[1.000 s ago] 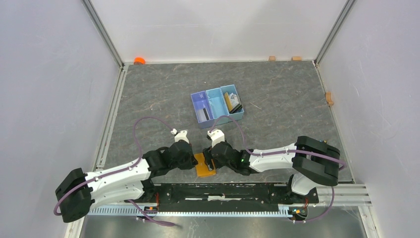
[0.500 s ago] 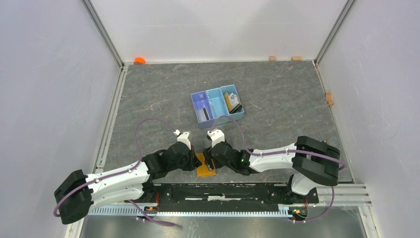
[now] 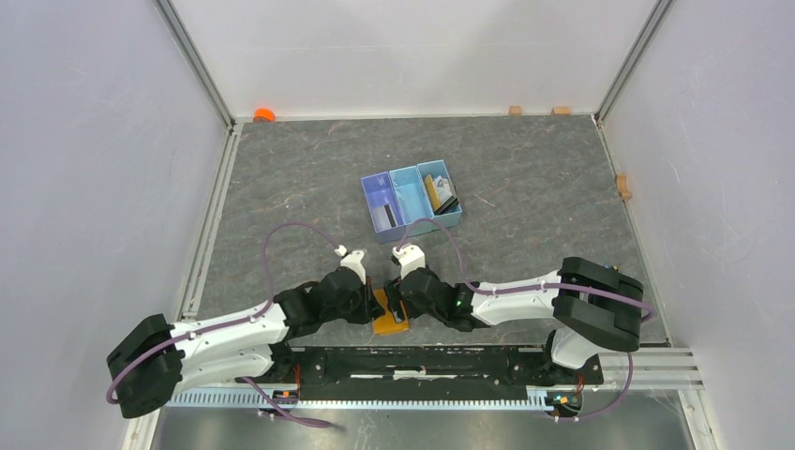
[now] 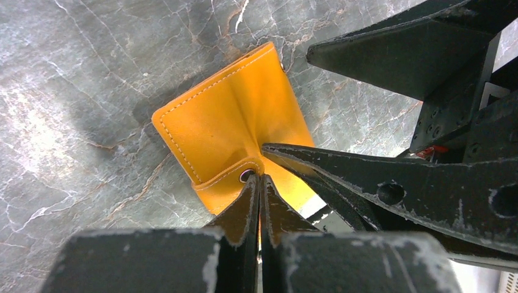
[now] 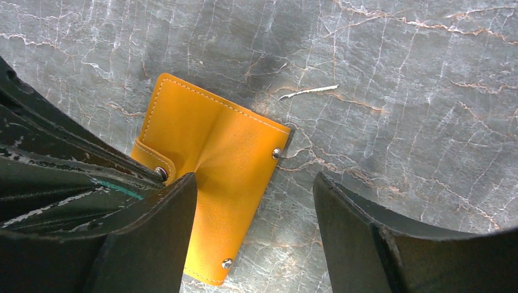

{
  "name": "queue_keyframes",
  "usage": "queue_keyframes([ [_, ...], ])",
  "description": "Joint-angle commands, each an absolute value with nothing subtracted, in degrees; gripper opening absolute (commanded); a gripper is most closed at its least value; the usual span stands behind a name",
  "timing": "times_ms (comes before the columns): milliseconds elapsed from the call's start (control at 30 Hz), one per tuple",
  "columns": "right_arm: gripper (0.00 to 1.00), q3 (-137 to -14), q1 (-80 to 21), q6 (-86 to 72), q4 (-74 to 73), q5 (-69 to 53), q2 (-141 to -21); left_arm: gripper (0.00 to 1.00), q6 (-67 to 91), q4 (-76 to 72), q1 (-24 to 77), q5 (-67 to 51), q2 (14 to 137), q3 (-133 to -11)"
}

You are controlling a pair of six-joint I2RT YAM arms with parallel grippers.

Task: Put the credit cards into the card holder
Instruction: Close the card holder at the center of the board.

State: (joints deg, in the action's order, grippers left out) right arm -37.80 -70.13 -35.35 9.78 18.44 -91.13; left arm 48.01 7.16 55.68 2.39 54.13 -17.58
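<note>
No text can be read here — nothing legible.

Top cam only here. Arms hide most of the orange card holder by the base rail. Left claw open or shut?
Observer: Shut. Left claw tips meet at the clasp tab of the small orange-tan leather card holder; pinched or not, cannot tell.
Operator: Right claw?
Observer: Right claw open: one finger over the holder, the other over the bare grey marbled table.
Operator: Holder unfolded?
Observer: Only its orange outer face shows; no inner panel in sight.
</note>
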Motion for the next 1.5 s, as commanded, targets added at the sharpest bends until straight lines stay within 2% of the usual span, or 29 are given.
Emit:
queue_keyframes([
  [0,0.75,-37.2,-70.7,-34.8,3.8,18.6,-94.0,0.02,46.0,5.4,55.6,2.6,55.8,-18.0],
  [533,0.75,-36.3,-70.8,-35.4,3.7,18.7,-93.4,0.02,45.1,0.3,51.8,-2.5,61.5,-17.0],
  [933,0.75,-34.4,-70.9,-36.8,2.9,18.9,-92.1,0.02,43.8,-5.5,44.0,-14.9,66.9,-14.2],
  [1467,0.75,-34.5,-71.0,-36.7,0.7,20.4,-90.6,0.02,45.6,-9.2,35.0,-21.2,75.0,-10.6],
])
